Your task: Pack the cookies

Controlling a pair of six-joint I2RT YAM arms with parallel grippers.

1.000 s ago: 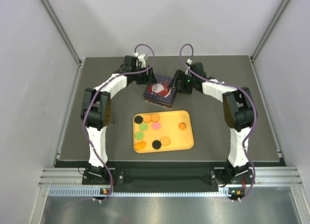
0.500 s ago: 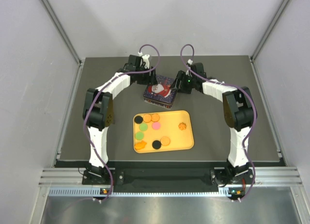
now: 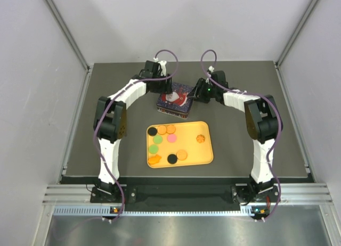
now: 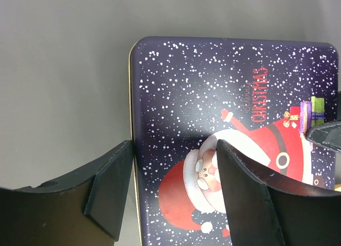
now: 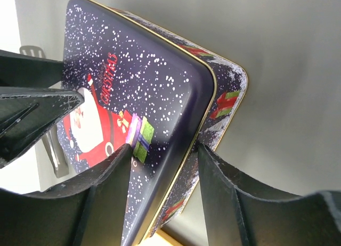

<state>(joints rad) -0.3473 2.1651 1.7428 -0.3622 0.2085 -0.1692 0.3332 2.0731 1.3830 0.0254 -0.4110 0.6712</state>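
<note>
Beyond the tray point(image 3: 205, 155), left jaws spread astride the "Christmas" tin point(image 4: 213, 86); right jaws' grip unclear.

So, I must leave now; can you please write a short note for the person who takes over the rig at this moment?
Left end effector: open, straddling one edge of the Christmas tin.
Right end effector: jaws apart around the opposite edge of the lid; I cannot confirm a grip.
Cookies: all those visible lie on the yellow tray.
Done: both arms are at the tin; the lid is on.
Left: open the tin, pack the cookies.
</note>
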